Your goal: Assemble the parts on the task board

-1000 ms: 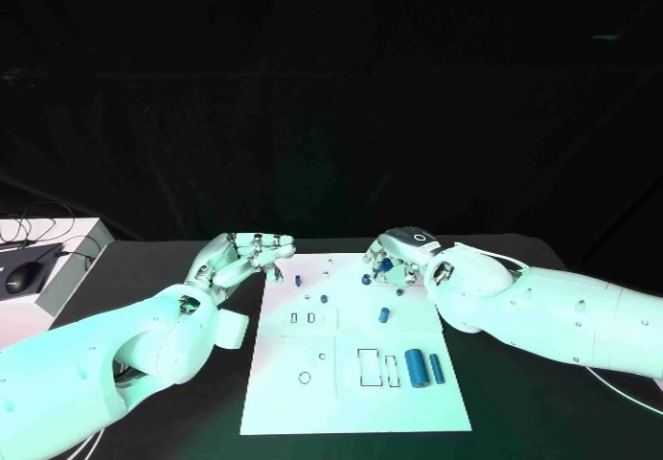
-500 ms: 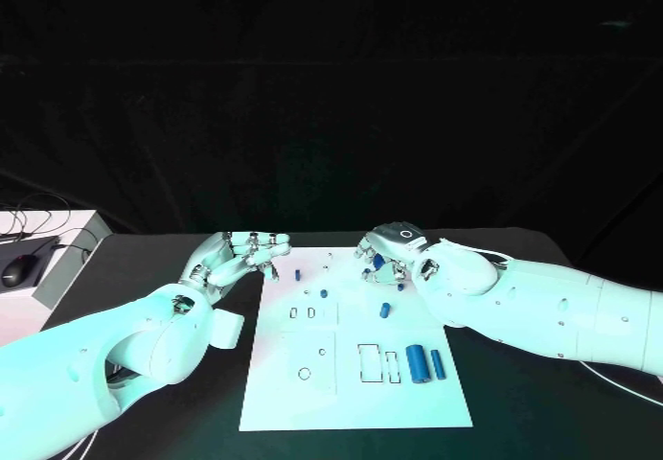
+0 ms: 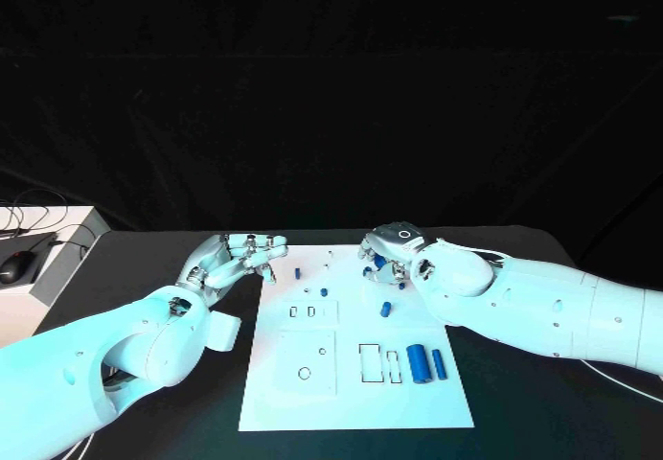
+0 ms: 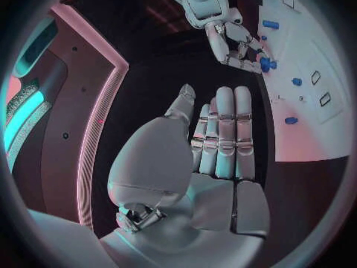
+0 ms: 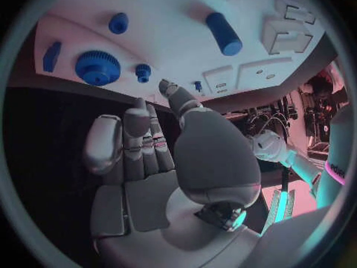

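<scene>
The white task board (image 3: pixel 290 388) lies in the middle of the black table. Small blue parts (image 3: pixel 322 290) stand in its far half, and a short cylinder (image 3: pixel 385 309) lies further right. Two longer blue cylinders (image 3: pixel 416 363) lie side by side at its right. My right hand (image 3: pixel 393 251) hovers over the board's far edge with fingers partly curled, holding nothing. A blue gear (image 5: pixel 97 67) sits on the board (image 5: pixel 171 47) just beyond its fingertips. My left hand (image 3: pixel 243 255) is off the board's far left corner, flat and holding nothing (image 4: pixel 219 143).
Rectangular slots (image 3: pixel 371 364) and a round hole (image 3: pixel 306 376) mark the board's near half. A white box with a dark mouse (image 3: pixel 17 268) and cables stands at the table's left edge. Black table surface lies on either side of the board.
The whole picture has shifted a little, so the camera moved. Both hands keep their places at the board's far edge, and the parts have not moved.
</scene>
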